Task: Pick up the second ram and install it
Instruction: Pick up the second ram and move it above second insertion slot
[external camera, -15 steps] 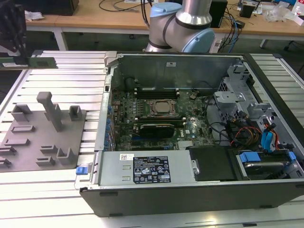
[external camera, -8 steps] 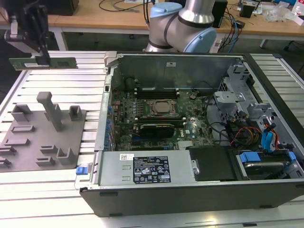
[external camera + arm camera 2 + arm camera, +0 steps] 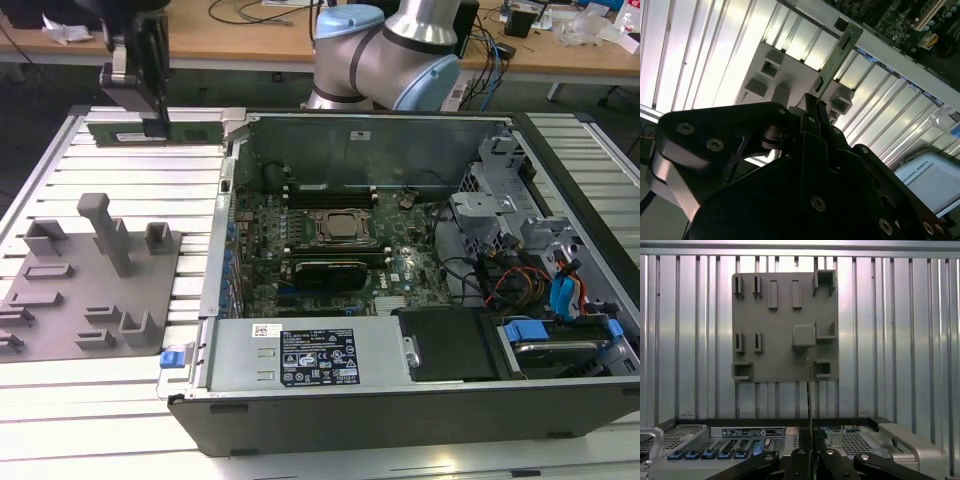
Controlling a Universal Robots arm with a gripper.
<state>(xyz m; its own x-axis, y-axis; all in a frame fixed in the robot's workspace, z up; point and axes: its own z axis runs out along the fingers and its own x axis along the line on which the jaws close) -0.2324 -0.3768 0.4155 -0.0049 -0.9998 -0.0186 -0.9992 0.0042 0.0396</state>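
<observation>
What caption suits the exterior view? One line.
Gripper holds the second ram over the slatted table beside the open case.

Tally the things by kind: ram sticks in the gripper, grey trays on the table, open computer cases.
ram, held in the gripper: 1
grey tray: 1
open case: 1
Total: 3

second ram [image 3: 809,390] edge-on in tool [image 3: 810,446], over fixture [image 3: 775,330]
</observation>
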